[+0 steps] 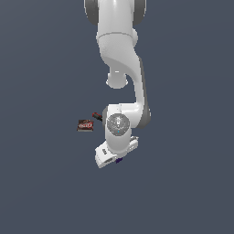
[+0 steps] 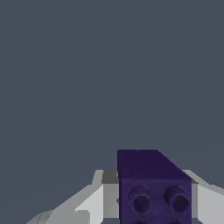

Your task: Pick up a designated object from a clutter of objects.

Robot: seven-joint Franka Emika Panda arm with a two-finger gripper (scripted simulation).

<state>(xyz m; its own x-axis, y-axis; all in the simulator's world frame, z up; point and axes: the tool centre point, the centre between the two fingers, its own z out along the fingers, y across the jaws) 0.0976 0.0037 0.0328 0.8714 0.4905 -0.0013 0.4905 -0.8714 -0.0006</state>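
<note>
The dark purple block (image 2: 153, 183), a small studded cube, fills the space between my gripper's two fingers in the wrist view. The gripper (image 2: 146, 175) has a pale finger (image 2: 94, 199) against one side of the block and another against the opposite side, so it is shut on the block. In the exterior view only a sliver of the purple block (image 1: 119, 160) shows under the white hand, where the gripper (image 1: 117, 158) points down. I cannot tell whether the block rests on the floor or hangs above it.
The flat red-brown packet (image 1: 85, 125) lies toward the exterior view's left of the arm. The red-and-black screwdriver (image 1: 97, 115) lies just beyond it, partly behind the wrist. The whitish ball is hidden. The floor (image 1: 183, 183) is plain dark grey.
</note>
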